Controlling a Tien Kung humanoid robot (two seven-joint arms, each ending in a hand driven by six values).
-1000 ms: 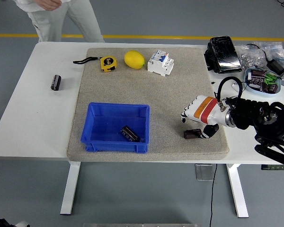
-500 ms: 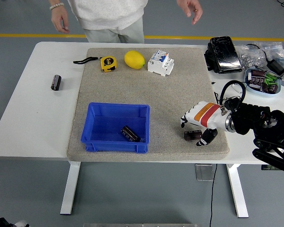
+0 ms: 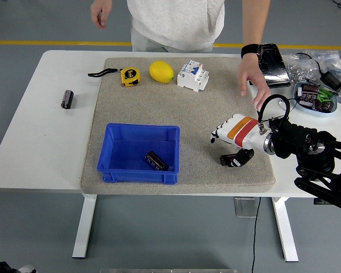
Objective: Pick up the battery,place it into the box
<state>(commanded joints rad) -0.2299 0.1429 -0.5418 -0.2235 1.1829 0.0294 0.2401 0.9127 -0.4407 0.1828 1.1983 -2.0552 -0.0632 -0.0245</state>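
A dark battery (image 3: 228,161) lies on the grey mat near its front right corner. My right hand (image 3: 228,148), white with an orange and red band, hangs over it. The fingers (image 3: 216,136) are stretched out to the left above the battery, and the thumb (image 3: 242,157) rests against the battery's right end. The battery is not lifted. The blue box (image 3: 115,168) stands on the mat's front left and holds another dark battery (image 3: 156,161). A third battery (image 3: 67,98) lies on the bare table at the left. My left arm is mostly out of view.
A person stands at the far side, with one hand (image 3: 254,81) lowered over the mat just behind my right wrist. A tape measure (image 3: 130,75), a lemon (image 3: 161,71) and a circuit breaker (image 3: 192,75) line the mat's back. A black device (image 3: 270,63) and a blue bowl (image 3: 300,94) sit at the right.
My right hand has shifted a little left and closer over the battery. The person has stepped to the right and lowered a hand toward the mat's right side.
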